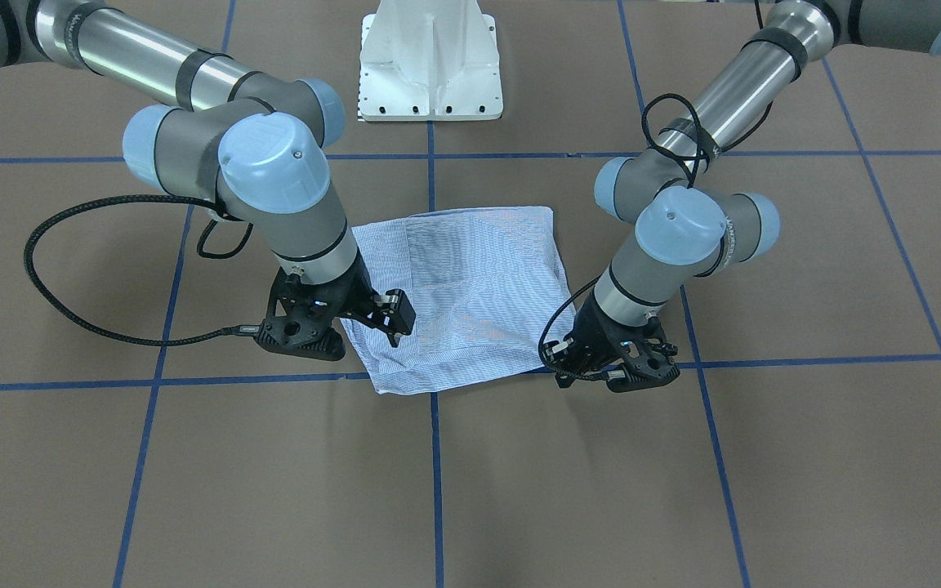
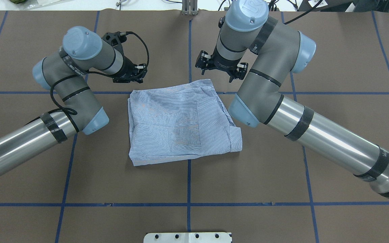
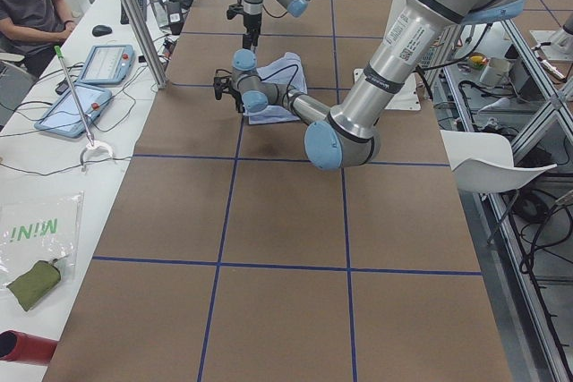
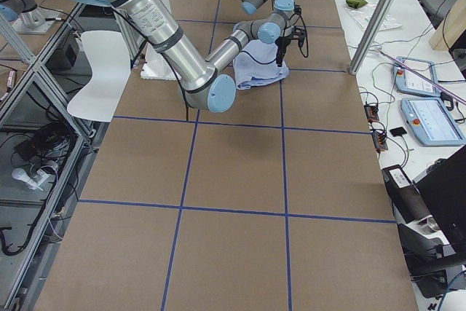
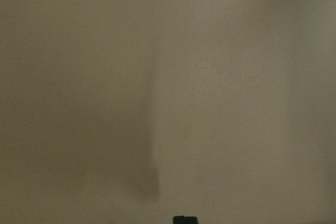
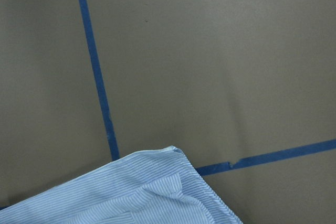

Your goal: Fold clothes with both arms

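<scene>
Shirt (image 2: pixel 167 125) lay folded flat between the two hands, a soft, nearly square packet of light blue cloth with fine white stripes. It was a little wider from hand to hand than it was deep and sat slightly askew to the blue tape lines (image 2: pixel 188 189). One straight fold edge ran through it from the hands' side back toward the robot. With the collar tucked out of sight, I could not tell which way it pointed.

The left hand (image 2: pixel 139 71) hung low over the brown paper-covered table (image 2: pixel 282 175), just beside the shirt's far corner. Its fingers looked pressed together on nothing, and I could not tell whether it touched the cloth. The right hand (image 2: pixel 216 72) hovered at the other far corner with its fingers spread apart and empty; directly below it lay a slightly rumpled, layered corner of the fabric.
</scene>
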Controlling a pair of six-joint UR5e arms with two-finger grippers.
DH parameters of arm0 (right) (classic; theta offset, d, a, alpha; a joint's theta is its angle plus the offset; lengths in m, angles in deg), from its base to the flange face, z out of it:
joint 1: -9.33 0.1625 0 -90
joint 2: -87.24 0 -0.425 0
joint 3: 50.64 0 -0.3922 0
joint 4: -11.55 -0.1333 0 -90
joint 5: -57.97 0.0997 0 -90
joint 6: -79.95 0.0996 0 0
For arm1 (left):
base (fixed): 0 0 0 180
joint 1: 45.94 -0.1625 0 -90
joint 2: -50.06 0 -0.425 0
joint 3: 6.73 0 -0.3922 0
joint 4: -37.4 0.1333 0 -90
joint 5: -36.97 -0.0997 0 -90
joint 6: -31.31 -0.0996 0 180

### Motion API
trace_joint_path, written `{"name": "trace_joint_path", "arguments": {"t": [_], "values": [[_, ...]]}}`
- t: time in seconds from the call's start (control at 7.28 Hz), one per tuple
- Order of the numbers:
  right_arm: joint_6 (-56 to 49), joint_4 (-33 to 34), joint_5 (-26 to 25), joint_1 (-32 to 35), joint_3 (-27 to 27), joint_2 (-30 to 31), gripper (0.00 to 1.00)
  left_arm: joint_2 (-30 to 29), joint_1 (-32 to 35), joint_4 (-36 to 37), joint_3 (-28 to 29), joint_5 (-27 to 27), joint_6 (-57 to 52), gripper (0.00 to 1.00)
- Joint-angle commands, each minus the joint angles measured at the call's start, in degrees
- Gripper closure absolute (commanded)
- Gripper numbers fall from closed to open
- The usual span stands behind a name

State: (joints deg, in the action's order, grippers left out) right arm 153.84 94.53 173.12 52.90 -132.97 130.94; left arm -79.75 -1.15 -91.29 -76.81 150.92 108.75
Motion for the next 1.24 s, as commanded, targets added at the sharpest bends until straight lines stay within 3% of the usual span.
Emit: {"name": "trace_joint_path", "arguments": {"t": [0.0, 0.14, 0.27, 0.69, 1.1], "values": [[-8.79, 0.42, 0.60, 4.65, -4.92, 6.79, 0.00, -0.18, 3.79, -0.07, 0.20, 0.57, -4.80, 1.00], [-15.46, 1.29, 1.39, 7.63, -7.65, 11.45, 0.00, 0.43, 5.82, 0.02, 0.11, 0.57, -7.27, 0.06], [-21.71, 6.43, 2.53, 10.71, -9.50, 13.07, 0.00, 1.13, 7.75, 0.20, -0.15, 0.83, -8.86, 0.00], [-46.29, 26.74, 3.24, 20.46, -16.62, 15.70, 0.00, 10.87, 22.14, 0.64, -5.33, 13.29, -29.73, 0.00], [-65.50, 27.66, 9.91, 32.50, -18.57, 26.67, 0.00, 17.01, 32.17, 9.76, -6.03, 13.75, -56.79, 0.00]]}}
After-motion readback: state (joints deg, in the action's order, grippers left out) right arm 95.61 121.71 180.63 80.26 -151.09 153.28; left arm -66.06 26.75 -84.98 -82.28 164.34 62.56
